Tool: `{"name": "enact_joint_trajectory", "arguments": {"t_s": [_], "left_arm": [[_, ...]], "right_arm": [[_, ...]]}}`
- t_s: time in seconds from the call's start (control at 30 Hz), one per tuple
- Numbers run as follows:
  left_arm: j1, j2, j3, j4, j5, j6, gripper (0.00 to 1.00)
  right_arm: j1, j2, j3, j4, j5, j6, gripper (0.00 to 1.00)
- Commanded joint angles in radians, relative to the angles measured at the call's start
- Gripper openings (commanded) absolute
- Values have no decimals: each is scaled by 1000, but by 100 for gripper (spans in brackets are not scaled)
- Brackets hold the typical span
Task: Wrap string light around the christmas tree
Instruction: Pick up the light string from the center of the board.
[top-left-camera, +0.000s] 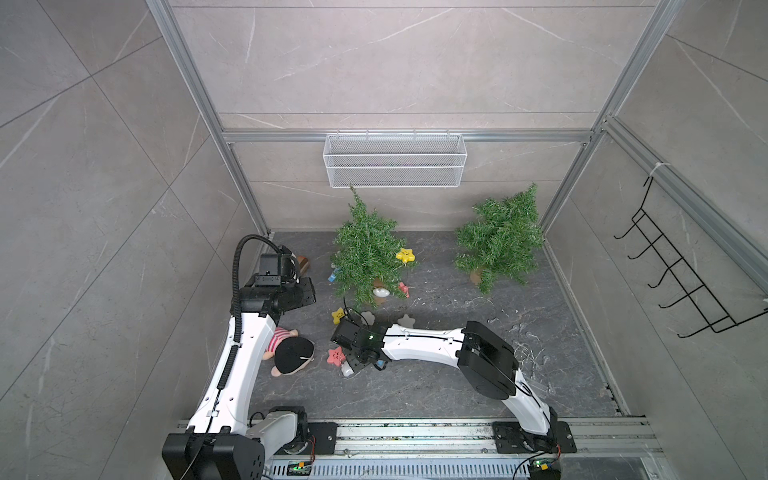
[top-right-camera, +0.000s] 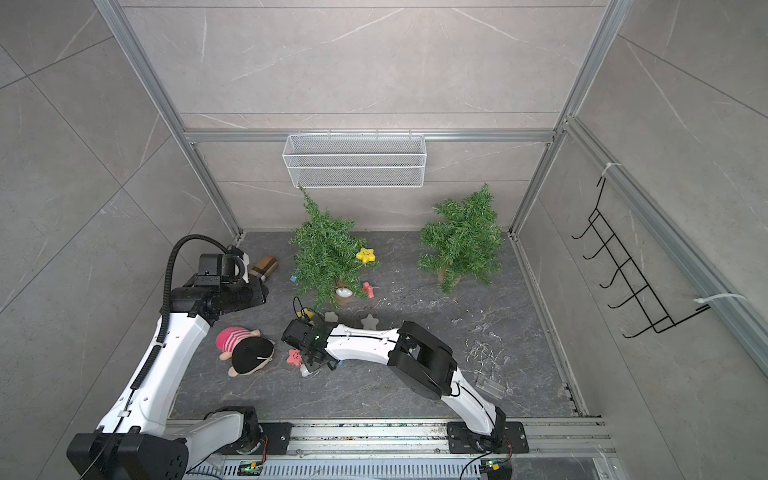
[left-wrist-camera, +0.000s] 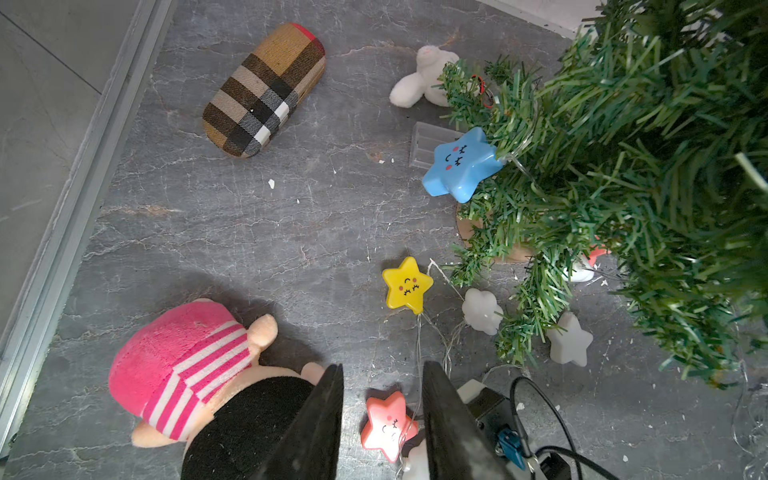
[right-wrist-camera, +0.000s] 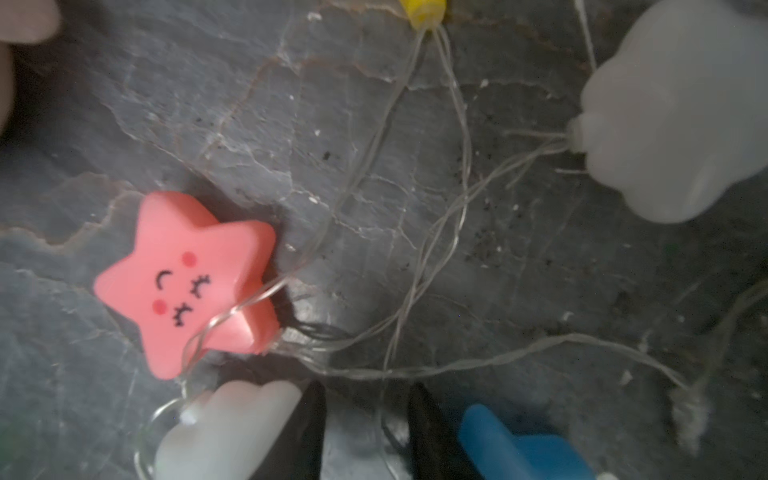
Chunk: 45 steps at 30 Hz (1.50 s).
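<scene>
The christmas tree (top-left-camera: 368, 249) (top-right-camera: 326, 249) stands at the back middle. The string light, a thin clear wire (right-wrist-camera: 415, 266) with star and cloud lamps, is partly on it. A yellow star (top-left-camera: 405, 255) and a blue star (left-wrist-camera: 461, 166) hang in its branches. More lamps lie on the floor in front, among them a pink star (top-left-camera: 336, 356) (right-wrist-camera: 183, 278). My right gripper (top-left-camera: 351, 368) (right-wrist-camera: 368, 386) is low at the floor beside that pink star, open, with a wire strand running between its fingers. My left gripper (top-left-camera: 291, 259) (left-wrist-camera: 384, 368) hangs open and empty, high at the back left.
A second tree (top-left-camera: 498, 241) stands at the back right. A plush doll (top-left-camera: 291, 351) lies left of the right gripper. A plaid case (left-wrist-camera: 266, 89) and a white plush (left-wrist-camera: 424, 79) lie near the back left. A tangle of clear wire (top-right-camera: 486, 353) lies on the right. A mesh basket (top-left-camera: 395, 160) hangs on the back wall.
</scene>
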Motion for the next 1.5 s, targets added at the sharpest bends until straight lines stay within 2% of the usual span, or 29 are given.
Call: {"name": "enact_joint_trajectory", "arguments": {"t_s": [0.0, 0.13, 0.27, 0.4, 0.47, 0.6, 0.77, 1.03, 1.2, 1.47], "left_arm": [[3, -20, 8, 28, 17, -10, 36], [3, -17, 25, 21, 20, -9, 36], [3, -31, 94, -42, -5, 32, 36], [3, -51, 165, -88, 15, 72, 36], [0, -57, 199, -99, 72, 84, 36], [-8, -78, 252, -99, 141, 104, 37], [-17, -96, 299, -64, 179, 138, 37], [-22, -32, 347, -5, 190, 153, 37], [-22, 45, 408, 51, 174, 155, 37], [-22, 234, 625, 57, 169, 183, 37]], "right_arm": [[3, 22, 12, -37, 1, 18, 24], [5, -38, -21, -39, 13, 11, 8], [8, -268, -140, -39, 19, -51, 0], [8, -556, -256, -46, 7, -153, 0], [7, -678, -276, -73, 12, -203, 0], [-6, -825, -234, -159, 66, -284, 0], [-142, -926, -140, -221, 63, -322, 0], [-321, -893, 107, -282, 50, -364, 0], [-382, -807, 274, -265, 55, -408, 0], [-537, -501, 729, -297, -18, -417, 0]]}}
